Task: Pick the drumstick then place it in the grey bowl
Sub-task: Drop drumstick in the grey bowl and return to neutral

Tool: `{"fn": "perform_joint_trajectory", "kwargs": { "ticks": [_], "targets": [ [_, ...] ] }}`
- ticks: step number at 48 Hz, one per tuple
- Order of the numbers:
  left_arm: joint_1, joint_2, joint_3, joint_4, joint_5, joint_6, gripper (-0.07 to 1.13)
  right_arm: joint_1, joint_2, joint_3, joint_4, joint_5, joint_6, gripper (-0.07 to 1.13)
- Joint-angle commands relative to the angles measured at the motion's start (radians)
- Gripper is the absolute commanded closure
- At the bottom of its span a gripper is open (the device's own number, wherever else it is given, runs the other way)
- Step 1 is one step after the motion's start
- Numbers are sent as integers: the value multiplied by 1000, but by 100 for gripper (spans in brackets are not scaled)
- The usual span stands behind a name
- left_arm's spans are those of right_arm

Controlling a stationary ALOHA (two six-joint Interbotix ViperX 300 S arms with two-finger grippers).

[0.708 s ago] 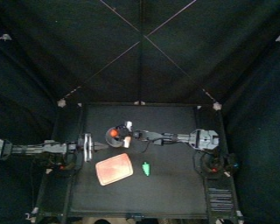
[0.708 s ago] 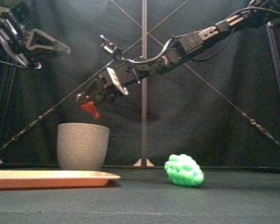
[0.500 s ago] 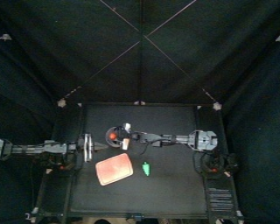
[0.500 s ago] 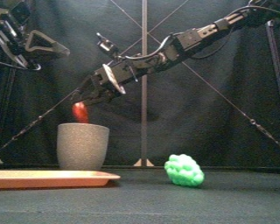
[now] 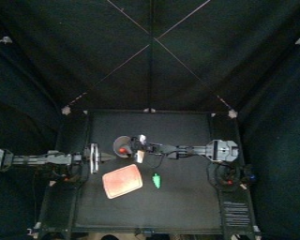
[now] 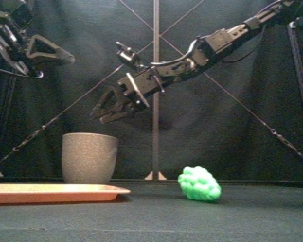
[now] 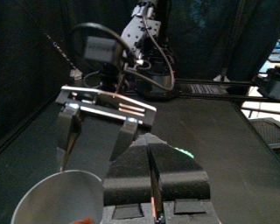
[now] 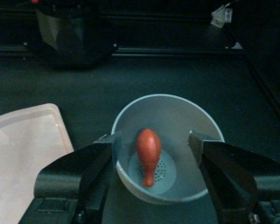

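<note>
**A:** What sits nearest on the worktop (image 6: 242, 213)?

**B:** A flat pink tray (image 6: 53, 193) at the front left. A knobbly green toy (image 6: 200, 183) sits to its right, apart from it.

**A:** And the drumstick?

**B:** Further back, inside the tall grey bowl (image 6: 90, 157). The red drumstick (image 8: 147, 153) lies straight below the right hand (image 6: 113, 114).

**A:** Is that hand holding anything?

**B:** No. It hovers empty above the rim, spread wide. The drumstick's long axis runs along the gap between the jaws, not across it.

**A:** And the other arm?

**B:** The left hand (image 6: 27, 52) hangs high at the left, farther from the bowl. The placing looks done, and a straight lift should clear the rim.
</note>
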Motion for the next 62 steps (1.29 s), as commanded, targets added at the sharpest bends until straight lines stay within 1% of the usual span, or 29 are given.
{"fn": "perform_joint_trajectory", "kwargs": {
  "ticks": [1,8,14,20,29,37,45,49,52,62],
  "targets": [
    [2,3,-11,0,-9,-3,101,-11,-129,81,29,-69,-3,10],
    [2,3,-5,-3,-9,-3,101,-21,-253,255,63,-186,-5,10],
    [2,2,-2,-6,-9,-2,101,-25,-345,393,67,-265,-2,10],
    [3,2,0,-6,-8,-2,101,-21,-403,489,72,-308,-2,10],
    [8,2,2,-5,-6,-2,101,-18,-437,563,106,-310,-2,12],
    [9,2,5,-6,-6,0,101,-3,-442,589,123,-307,0,21],
    [11,2,9,-6,-8,2,101,23,-442,592,140,-304,-2,41],
    [12,2,9,-6,-6,3,101,31,-440,591,140,-304,-2,49],
    [12,3,9,-6,-6,3,101,40,-446,588,140,-304,-2,51],
    [14,2,9,-6,-8,3,101,75,-540,598,118,-337,-6,51]
  ]
}}
